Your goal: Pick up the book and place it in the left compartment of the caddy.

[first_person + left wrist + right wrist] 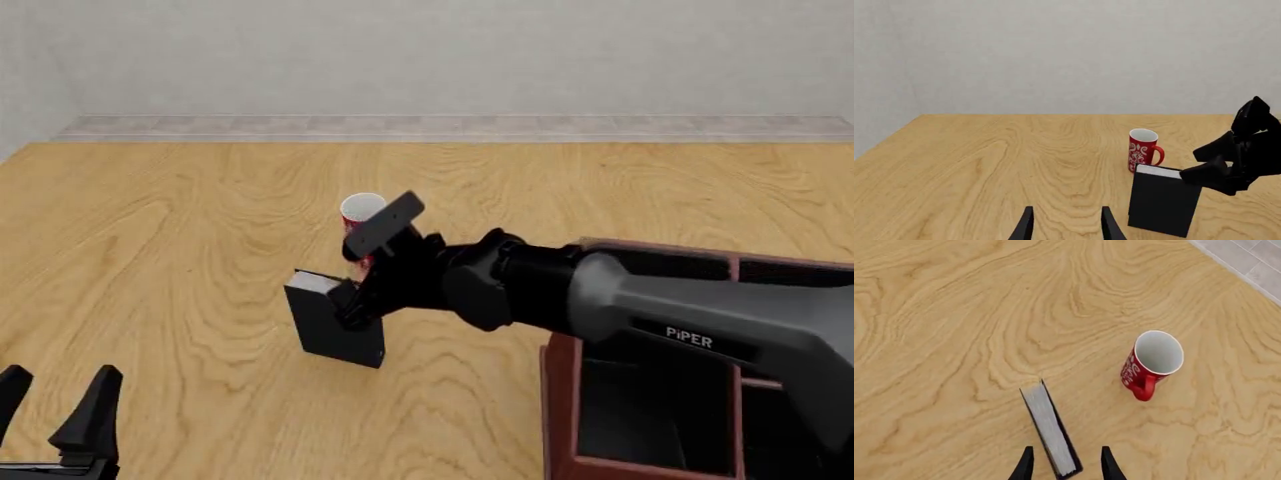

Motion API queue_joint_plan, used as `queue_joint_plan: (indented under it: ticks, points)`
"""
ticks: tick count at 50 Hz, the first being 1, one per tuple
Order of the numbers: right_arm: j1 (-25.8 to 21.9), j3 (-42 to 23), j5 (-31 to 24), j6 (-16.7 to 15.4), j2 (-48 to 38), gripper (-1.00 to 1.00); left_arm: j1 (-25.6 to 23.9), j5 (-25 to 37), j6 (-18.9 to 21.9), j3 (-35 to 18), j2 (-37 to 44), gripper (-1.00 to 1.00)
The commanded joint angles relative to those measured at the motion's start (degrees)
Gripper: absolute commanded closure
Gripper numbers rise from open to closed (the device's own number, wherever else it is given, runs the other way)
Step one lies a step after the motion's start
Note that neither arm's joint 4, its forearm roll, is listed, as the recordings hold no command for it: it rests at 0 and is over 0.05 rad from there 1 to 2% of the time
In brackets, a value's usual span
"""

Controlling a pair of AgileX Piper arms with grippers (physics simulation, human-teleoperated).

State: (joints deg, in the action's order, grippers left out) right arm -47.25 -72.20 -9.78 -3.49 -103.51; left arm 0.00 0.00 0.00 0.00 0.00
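the book (334,325) stood upright on the desk (187,230), its top end between the right gripper (1063,465)'s parted fingers, not visibly clamped. the red mug (360,215) stood just beyond at 12 o'clock, the caddy (641,410) at 4 o'clock. the left gripper (56,405) hung apart, empty, at 8 o'clock.

Black hardcover book (335,326) with white page edges stood upright mid-desk, reddish-brown caddy (558,412) at the desk's near right corner, its black-walled left compartment (650,412) open-topped
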Motion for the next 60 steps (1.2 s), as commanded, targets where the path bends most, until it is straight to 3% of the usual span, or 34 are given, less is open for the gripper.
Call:
queue_joint_plan:
  ticks: [1,39,40,43,44,60]
  points:
    - [0.6,0.0,1.2,-0.5,-2.8,-1.0,0.0,0.0,0.0,0.0,0.0,-1.0]
    - [-0.7,-0.5,4.0,0.2,-11.0,-1.0,0.0,0.0,0.0,0.0,0.0,-1.0]
    - [0.3,-1.1,3.8,-0.2,-11.6,1.0,0.0,0.0,0.0,0.0,0.0,-1.0]
    - [-1.5,1.5,5.7,2.1,-9.2,1.0,0.0,0.0,0.0,0.0,0.0,-1.0]
    - [-0.9,0.9,5.3,0.8,-10.0,1.0,0.0,0.0,0.0,0.0,0.0,-1.0]
    - [-6.1,5.5,5.4,1.6,-5.1,1.0,0.0,0.0,0.0,0.0,0.0,-1.0]
